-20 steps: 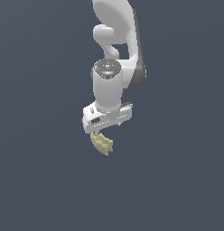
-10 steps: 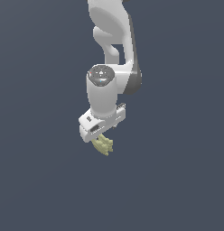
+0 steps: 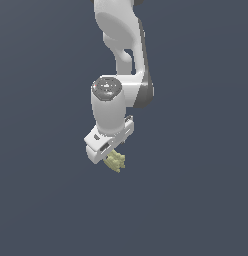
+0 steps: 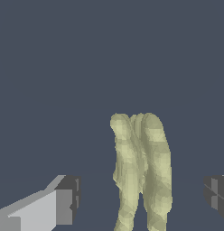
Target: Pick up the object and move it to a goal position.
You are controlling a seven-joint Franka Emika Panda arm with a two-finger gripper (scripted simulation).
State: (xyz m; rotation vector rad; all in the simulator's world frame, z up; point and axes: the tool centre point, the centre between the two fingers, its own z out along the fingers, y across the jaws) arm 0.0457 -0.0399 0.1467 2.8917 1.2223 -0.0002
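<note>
Since the earlier frames, the gripper [image 3: 108, 150] has been lowered and turned a little, so that it is now placed directly over the object [image 3: 116, 162], whose upper part is hidden behind the white gripper body in the exterior view

In the wrist view the fingers are seen apart: one dark pad [image 4: 68, 198] stands on one side and the other pad [image 4: 217, 195] at the opposite edge, and the object [image 4: 141, 171] lies between them, not touched by either. A gap is visible on both sides of it, and it seems a little nearer to the second pad than to the first

The object's long axis is seen to run across the line that joins the two pads, so its narrow width is what faces the closing direction. This relation is judged good for a grasp: the pads would be closed on the two long flanks. Whether the pads are already low enough beside the object cannot be told, and no goal marker is visible in either view
</note>
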